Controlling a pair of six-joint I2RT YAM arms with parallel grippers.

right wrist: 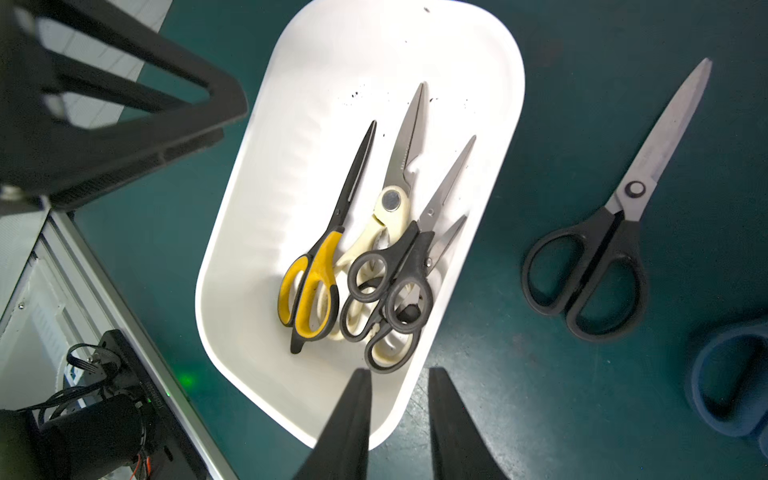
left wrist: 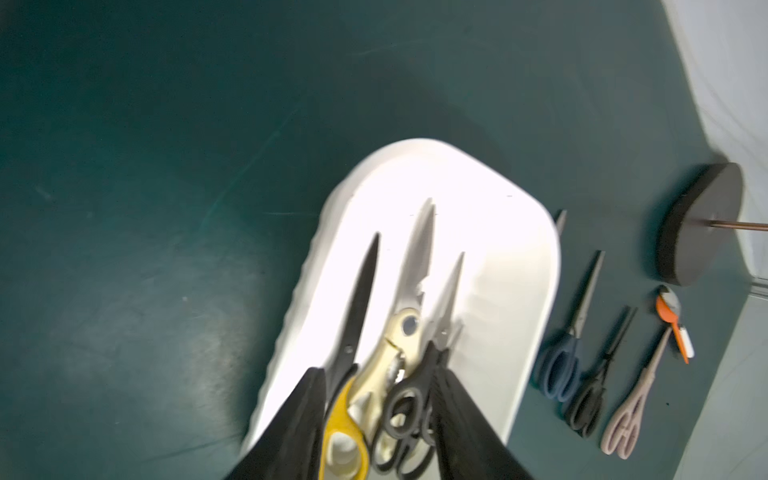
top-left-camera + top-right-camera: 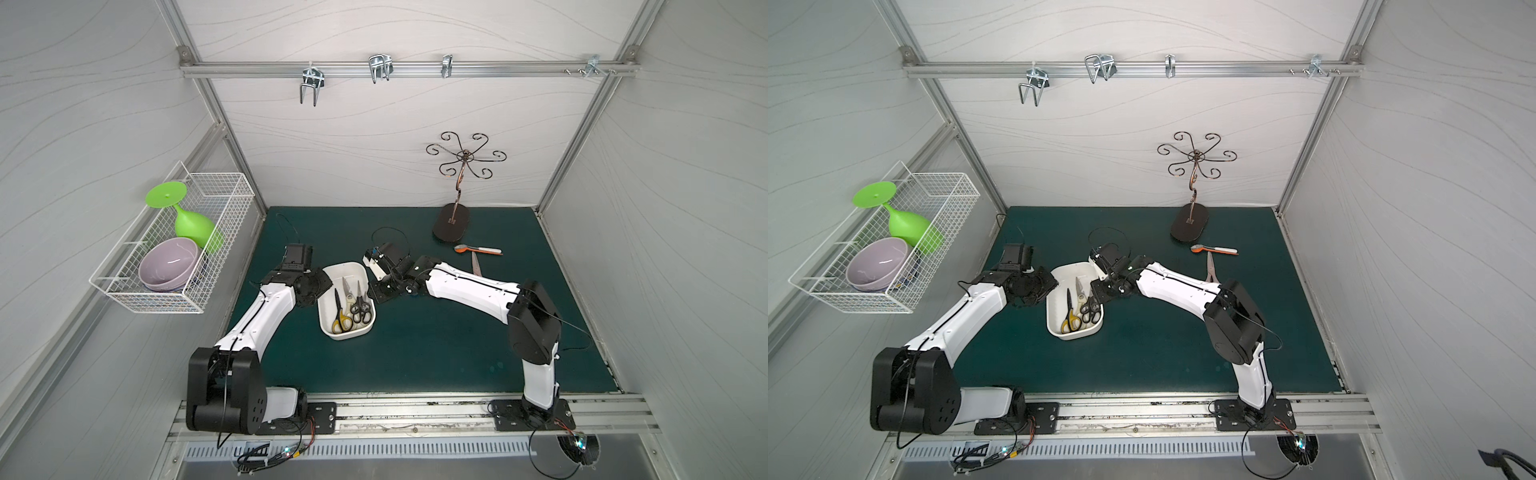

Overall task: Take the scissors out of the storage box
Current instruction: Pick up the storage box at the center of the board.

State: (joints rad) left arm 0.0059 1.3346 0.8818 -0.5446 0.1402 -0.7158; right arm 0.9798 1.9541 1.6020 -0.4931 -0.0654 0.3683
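The wire basket (image 3: 149, 297) on the left wall holds one green goblet (image 3: 195, 230), tipped over, and one lilac bowl (image 3: 168, 262). The storage box (image 1: 257, 216) stands on the green mat (image 3: 415, 345) between the arms and holds four scissors (image 3: 359, 309), blades toward the far wall: one cream shears (image 1: 392, 203), one yellow-black pair (image 1: 320, 266), two overlapping dark grey pairs (image 1: 411, 245). Four more lie on the mat to the box's right: one black pair (image 1: 615, 232), one blue pair (image 2: 571, 345), a second black pair (image 2: 598, 374), one pink pair (image 2: 644, 382). Left gripper (image 2: 378, 370): jaws partly apart, empty, beside the box's left wall. Right gripper (image 1: 399, 370): jaws partly apart astride the right rim, clamping nothing.
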